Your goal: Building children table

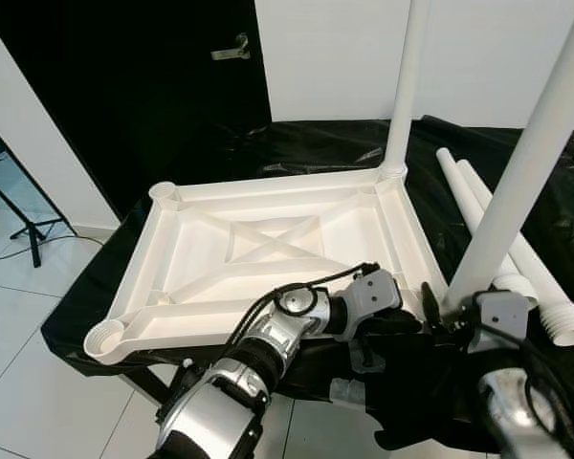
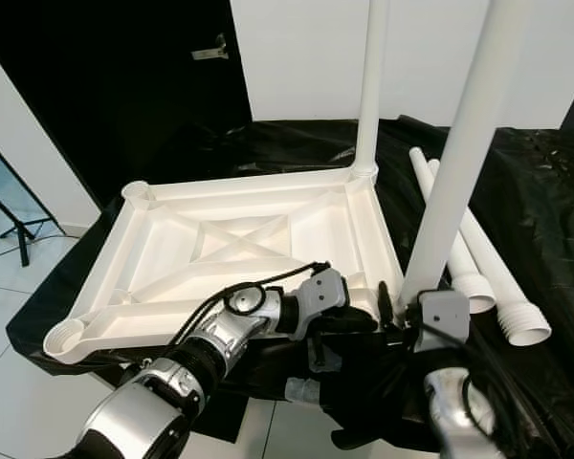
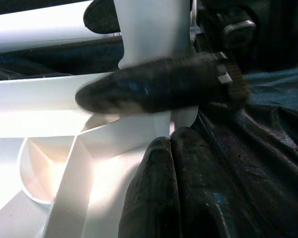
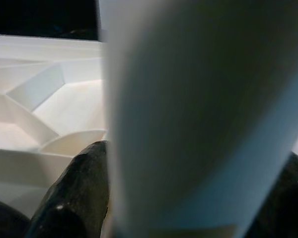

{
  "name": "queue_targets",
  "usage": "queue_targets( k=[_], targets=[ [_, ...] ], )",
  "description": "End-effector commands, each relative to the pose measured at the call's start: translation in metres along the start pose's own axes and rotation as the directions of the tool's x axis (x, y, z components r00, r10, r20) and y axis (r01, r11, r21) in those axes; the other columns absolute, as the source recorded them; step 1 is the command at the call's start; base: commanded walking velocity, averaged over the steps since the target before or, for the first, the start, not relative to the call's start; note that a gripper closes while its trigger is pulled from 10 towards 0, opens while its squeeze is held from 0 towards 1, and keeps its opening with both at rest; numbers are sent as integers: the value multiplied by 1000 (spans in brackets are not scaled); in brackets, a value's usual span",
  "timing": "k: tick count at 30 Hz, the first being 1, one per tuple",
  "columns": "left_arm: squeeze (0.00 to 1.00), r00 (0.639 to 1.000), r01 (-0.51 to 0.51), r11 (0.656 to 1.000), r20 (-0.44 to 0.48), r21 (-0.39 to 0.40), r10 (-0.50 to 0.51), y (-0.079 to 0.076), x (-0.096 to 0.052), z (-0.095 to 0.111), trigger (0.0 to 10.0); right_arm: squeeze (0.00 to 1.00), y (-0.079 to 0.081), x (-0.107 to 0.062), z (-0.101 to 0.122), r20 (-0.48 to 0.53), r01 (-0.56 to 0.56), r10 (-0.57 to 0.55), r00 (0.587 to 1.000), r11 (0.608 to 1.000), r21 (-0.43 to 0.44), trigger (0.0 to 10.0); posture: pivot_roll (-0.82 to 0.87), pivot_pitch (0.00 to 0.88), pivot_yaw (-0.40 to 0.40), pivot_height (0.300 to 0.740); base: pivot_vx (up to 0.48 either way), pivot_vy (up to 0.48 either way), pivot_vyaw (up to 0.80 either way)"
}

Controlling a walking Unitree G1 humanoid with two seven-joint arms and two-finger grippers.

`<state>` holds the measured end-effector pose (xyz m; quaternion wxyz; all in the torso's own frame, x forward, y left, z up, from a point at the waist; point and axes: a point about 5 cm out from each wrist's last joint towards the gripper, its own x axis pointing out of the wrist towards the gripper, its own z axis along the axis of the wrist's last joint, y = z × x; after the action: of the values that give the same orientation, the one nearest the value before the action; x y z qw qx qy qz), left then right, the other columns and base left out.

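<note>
The white tabletop [image 1: 268, 258] is laid upside down on a surface covered with black cloth [image 1: 517, 191], near its front edge. One leg [image 1: 405, 86] is seen upright in the far right corner. A second leg [image 1: 521, 163] is pinched between the fingers of the right gripper [image 1: 450, 304] at the near right corner. The left gripper [image 1: 402, 320] is placed beside this corner; its fingers [image 3: 154, 91] are closed together. Two spare legs [image 1: 502, 239] are lying by the right edge.
</note>
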<state>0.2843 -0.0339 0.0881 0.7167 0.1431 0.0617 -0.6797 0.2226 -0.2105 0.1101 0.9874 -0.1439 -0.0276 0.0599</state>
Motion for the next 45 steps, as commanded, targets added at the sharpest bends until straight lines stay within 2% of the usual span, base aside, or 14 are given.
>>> queue_targets(
  k=[1, 7, 8, 10, 11, 12, 13, 25, 28, 30, 33, 40, 44, 45],
  targets=[
    [0, 974, -4, 984, -223, -178, -37, -32, 0, -57, 10000, 0, 2, -1, -4, -22, -29, 29, 999, 999, 26, 10000, 4, 0, 89, 740, 0, 0, 0],
    [0, 974, -2, 983, -222, -186, -40, -35, 0, -59, 10000, 0, -10, -9, 0, -33, -252, 252, 967, 968, 9, 10000, 3, 0, 88, 740, 0, 0, 0],
    [0, 974, -1, 982, -221, -187, -41, -35, 0, -60, 10000, 0, -14, -11, -2, -55, -285, 285, 957, 959, 5, 5490, 3, 0, 88, 740, 0, 0, 0],
    [0, 974, -1, 982, -221, -187, -41, -35, 0, -60, 10000, 0, -16, -13, -3, -70, -303, 303, 950, 953, 3, 5490, 3, 0, 88, 740, 0, 0, 0],
    [0, 974, -1, 982, -221, -187, -41, -35, 0, -60, 10000, 0, -20, -14, -4, -90, -317, 315, 945, 948, -8, 1608, 1, 0, 90, 740, 0, 0, 0],
    [0, 974, -1, 982, -221, -187, -41, -35, 0, -60, 10000, 0, -22, -14, -5, -103, -326, 322, 941, 945, -17, 1608, 1, 0, 90, 740, 0, 0, 0],
    [0, 974, -1, 982, -221, -187, -41, -35, 0, -60, 10000, 0, -26, -15, -5, -109, -334, 331, 937, 942, -17, 0, -1, 0, 92, 740, 0, 0, 0],
    [0, 974, 8, 983, -222, -186, -50, -36, 0, -60, 10000, 0, -36, -23, -12, -173, -357, 349, 921, 934, -17, 0, -5, 0, 101, 740, 0, 0, 0],
    [0, 974, 8, 982, -223, -187, -50, -36, 0, -60, 10000, 0, -15, -23, -16, -140, -253, 257, 956, 966, 46, 0, 2, 0, 99, 740, 0, 0, 0],
    [0, 974, 8, 982, -223, -187, -50, -36, 0, -60, 10000, 0, -15, -23, -16, -140, -253, 257, 956, 966, 46, 0, 2, 0, 99, 740, 0, 0, 0],
    [0, 973, 4, 982, -224, -190, -48, -36, -1, -61, 10000, 0, 14, -27, -13, -71, -15, 23, 997, 994, 110, 0, 15, 0, 95, 740, 0, 0, 0],
    [0, 973, -6, 981, -226, -194, -39, -36, -3, -63, 10000, 0, 14, -30, -3, -8, 227, -228, 974, 965, 130, 0, 21, 0, 91, 740, 0, 0, 0],
    [0, 973, -4, 981, -227, -193, -40, -36, -3, -63, 10000, 0, 11, -28, -3, -11, 257, -258, 966, 959, 120, 0, 18, 0, 91, 740, 0, 0, 0],
    [0, 973, -4, 982, -225, -191, -40, -35, -2, -62, 10000, 0, 11, -26, -2, -8, 241, -241, 970, 966, 97, 4078, 15, 0, 91, 740, 0, 0, 0]
  ],
)
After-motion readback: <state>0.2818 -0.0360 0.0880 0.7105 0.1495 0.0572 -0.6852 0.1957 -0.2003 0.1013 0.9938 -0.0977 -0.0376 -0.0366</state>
